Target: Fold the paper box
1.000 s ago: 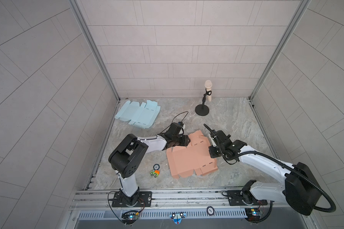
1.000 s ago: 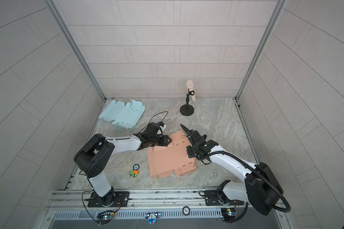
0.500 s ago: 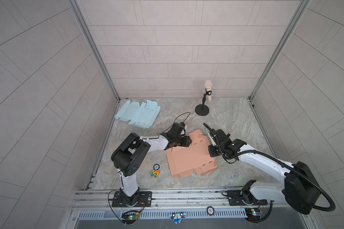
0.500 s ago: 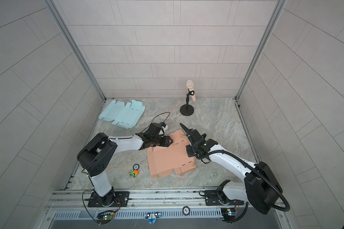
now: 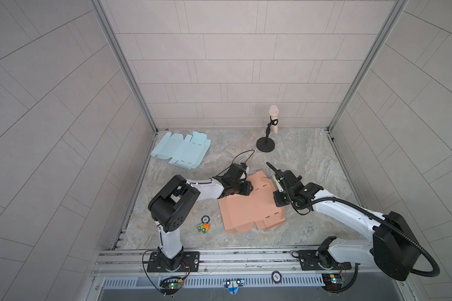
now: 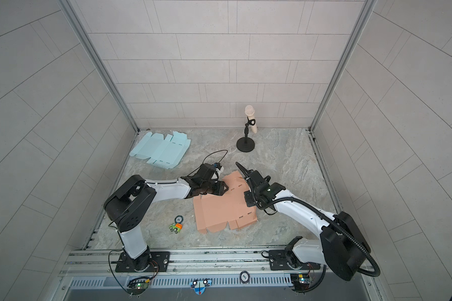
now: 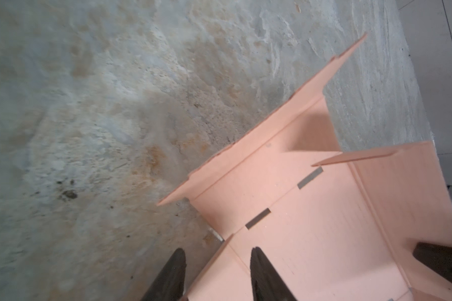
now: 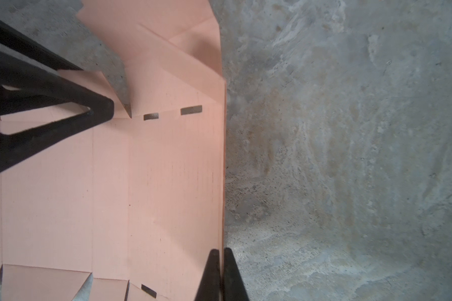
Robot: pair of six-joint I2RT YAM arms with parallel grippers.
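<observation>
Pulling now may tear or drag the pink paper box point(image 5: 245, 211), lying mid-frame on the counter point(image 5: 298, 156), since the right fingers point(image 8: 212, 276) pinch its raised edge point(image 8: 219, 156) while the left fingers point(image 7: 172, 281) stand apart around a flap point(image 7: 219, 276).

Matt paper box point(image 5: 248, 208), rough tabletop point(image 5: 311, 156)
We saw smooth card, faintly ribbed; the tabletop looked like pitted stone.
</observation>
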